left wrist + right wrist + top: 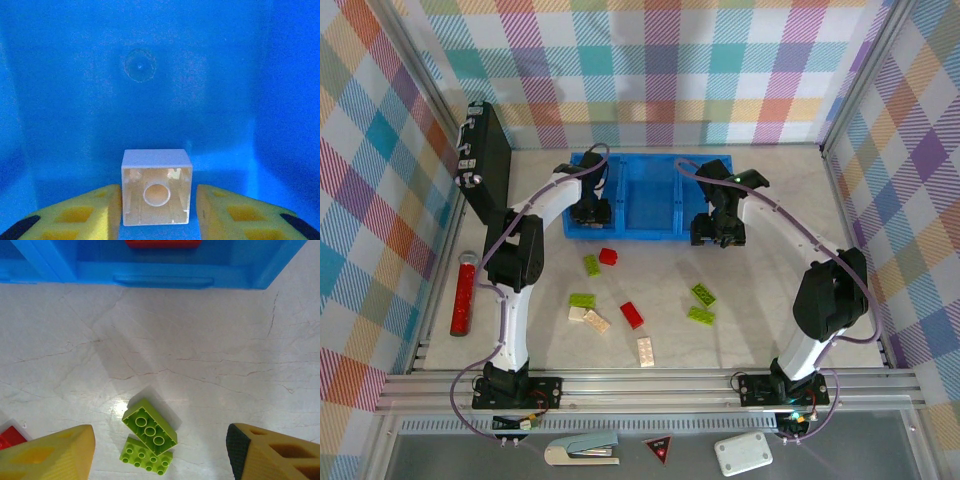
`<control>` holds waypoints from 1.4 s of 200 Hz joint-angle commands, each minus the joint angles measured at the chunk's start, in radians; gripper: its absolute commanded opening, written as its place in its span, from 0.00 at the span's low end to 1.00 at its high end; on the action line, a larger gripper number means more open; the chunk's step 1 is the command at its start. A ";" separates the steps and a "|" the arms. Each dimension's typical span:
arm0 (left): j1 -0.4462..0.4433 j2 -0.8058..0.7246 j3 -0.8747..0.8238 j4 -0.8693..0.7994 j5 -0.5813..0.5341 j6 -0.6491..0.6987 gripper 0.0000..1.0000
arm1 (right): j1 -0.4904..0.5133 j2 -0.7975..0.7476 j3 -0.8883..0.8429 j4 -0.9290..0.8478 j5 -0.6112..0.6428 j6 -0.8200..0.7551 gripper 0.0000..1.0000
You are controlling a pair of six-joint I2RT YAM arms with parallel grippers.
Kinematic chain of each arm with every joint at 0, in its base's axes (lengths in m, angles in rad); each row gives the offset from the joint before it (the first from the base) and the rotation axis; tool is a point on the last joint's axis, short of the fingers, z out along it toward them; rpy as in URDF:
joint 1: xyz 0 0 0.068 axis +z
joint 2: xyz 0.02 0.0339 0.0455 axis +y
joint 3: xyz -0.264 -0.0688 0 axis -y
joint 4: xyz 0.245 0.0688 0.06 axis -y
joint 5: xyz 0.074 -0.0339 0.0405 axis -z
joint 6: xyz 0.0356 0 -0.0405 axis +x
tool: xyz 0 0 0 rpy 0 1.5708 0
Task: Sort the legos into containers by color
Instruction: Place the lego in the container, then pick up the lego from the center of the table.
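The left gripper (159,207) is down inside the left box of the blue tray (645,195). A cream brick (156,192) sits there between its yellow fingers (80,215), hollow side facing the camera. The jaws look a tiny bit open. One finger touches the brick, but a thin blue line shows on the other side, so I don't think the brick is squeezed.

On the table (760,300) in front of the tray lie the loose legos (597,321). Most of them, green, red and cream, are before the tray's left half.

The right gripper (160,440) hangs just in front of the tray's right box. Its jaws are wide open and hold nothing. Two green bricks (149,427) lie a little farther out from the tray's front wall than the gripper, touching each other, down between its two fingers. The top one lies slanted, its long side not square to the fingers, so I guess the wrist must turn a bit before it drops. The right arm is much nearer to them than the left arm. A red brick (162,242) lies in the right box, so green probably goes in the middle one.
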 commanded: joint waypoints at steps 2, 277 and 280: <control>0.009 -0.003 0.001 -0.011 0.017 -0.003 0.43 | 0.007 -0.037 -0.014 -0.013 0.000 0.015 0.71; 0.087 -0.464 -0.158 -0.165 0.054 0.108 0.46 | 0.063 -0.140 -0.433 0.287 -0.196 0.881 0.77; 0.089 -0.469 -0.164 -0.165 0.056 0.112 0.46 | 0.065 -0.141 -0.437 0.288 -0.195 0.887 0.78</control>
